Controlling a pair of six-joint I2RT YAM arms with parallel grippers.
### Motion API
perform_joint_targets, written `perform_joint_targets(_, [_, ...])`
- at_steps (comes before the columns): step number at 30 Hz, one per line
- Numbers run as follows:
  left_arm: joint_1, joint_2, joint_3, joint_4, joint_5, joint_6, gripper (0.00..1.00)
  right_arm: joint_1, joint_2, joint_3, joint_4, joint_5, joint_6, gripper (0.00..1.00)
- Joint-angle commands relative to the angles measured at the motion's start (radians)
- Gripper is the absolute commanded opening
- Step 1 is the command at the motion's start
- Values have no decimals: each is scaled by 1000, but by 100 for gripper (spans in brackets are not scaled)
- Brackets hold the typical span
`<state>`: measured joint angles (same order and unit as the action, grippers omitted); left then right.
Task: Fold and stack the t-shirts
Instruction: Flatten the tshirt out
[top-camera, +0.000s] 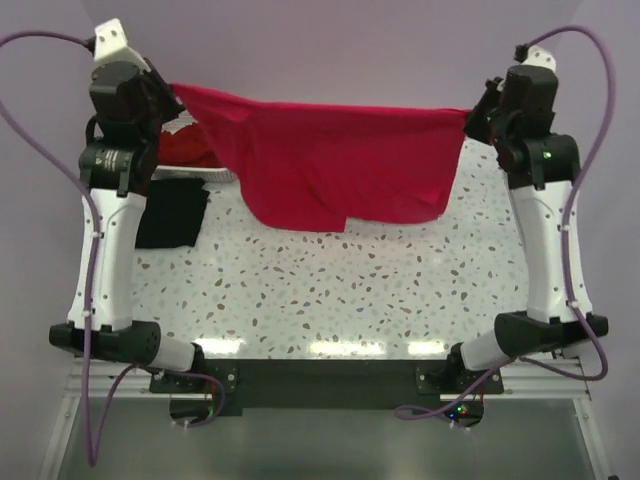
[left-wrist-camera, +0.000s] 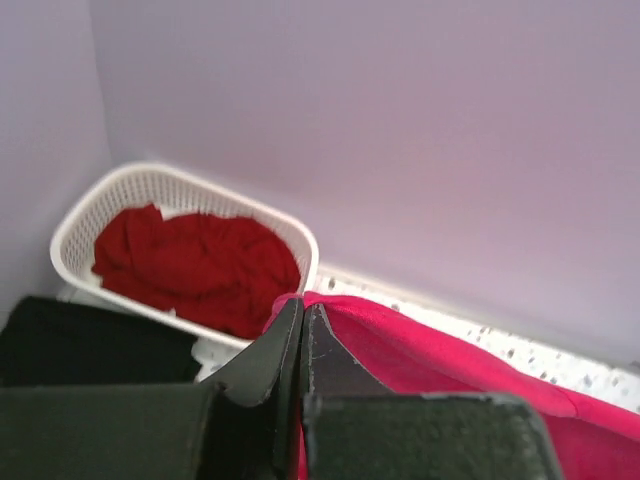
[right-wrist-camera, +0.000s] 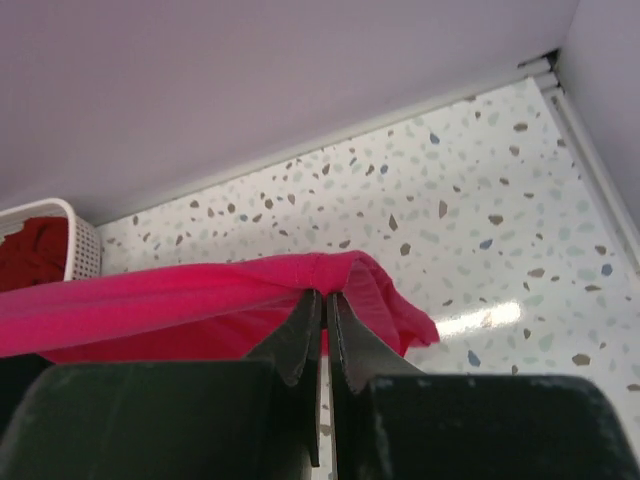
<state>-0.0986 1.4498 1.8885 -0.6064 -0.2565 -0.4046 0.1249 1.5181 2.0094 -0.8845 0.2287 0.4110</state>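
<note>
Left gripper (left-wrist-camera: 302, 305): jaws are pressing flat together and pinching one end of the top edge of the pink-red shirt (top-camera: 340, 165).

Right gripper (right-wrist-camera: 323, 295): jaws are likewise closing tight, with a fold of the same shirt's edge caught between the tips.

The pink-red shirt is stretching between the two grippers across the far side of the table (top-camera: 350, 290). Its top edge is running nearly straight, sagging a little in the middle. The body is hanging down toward the near side in an uneven drape. I cannot tell whether its lower edge is touching the table.

The black shirt (top-camera: 172, 215) is lying on the table at the left, just beside the left arm and partly hidden by it.

The darker red shirt (left-wrist-camera: 195, 265) is sitting crumpled inside the white basket (left-wrist-camera: 180, 180), in the far left corner against the wall (left-wrist-camera: 400, 120).
</note>
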Motion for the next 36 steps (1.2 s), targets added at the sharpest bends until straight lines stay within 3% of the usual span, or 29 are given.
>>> perform_joint_targets(1, [8, -120, 121, -41, -84, 44, 0, -4, -114, 66, -117, 41, -89, 0])
perform_joint_targets(10, [8, -498, 124, 66, -122, 167, 0, -4, -475, 43, -57, 73, -248, 0])
perform_joint_targets(16, [7, -508, 234, 63, -92, 225, 0, -2, -504, 199, -137, 95, -348, 0])
perform_joint_targets(22, [8, -416, 207, 71, -15, 242, 0, -2, -483, 155, -142, 32, -380, 0])
perform_joint_targets(27, [7, -361, -99, 158, 150, 224, 0, -2, -429, -73, -71, -75, -377, 0])
perform_joint_targets(28, [7, -353, -156, 177, 169, 219, 0, -2, -427, -197, -39, -83, -368, 0])
perform_joint_targets(33, [5, -237, -521, 345, 233, 202, 0, -2, -359, -529, 229, -143, -316, 0])
perform_joint_targets(36, [-3, -88, -627, 450, 252, 207, 0, -4, -235, -676, 384, -160, -296, 0])
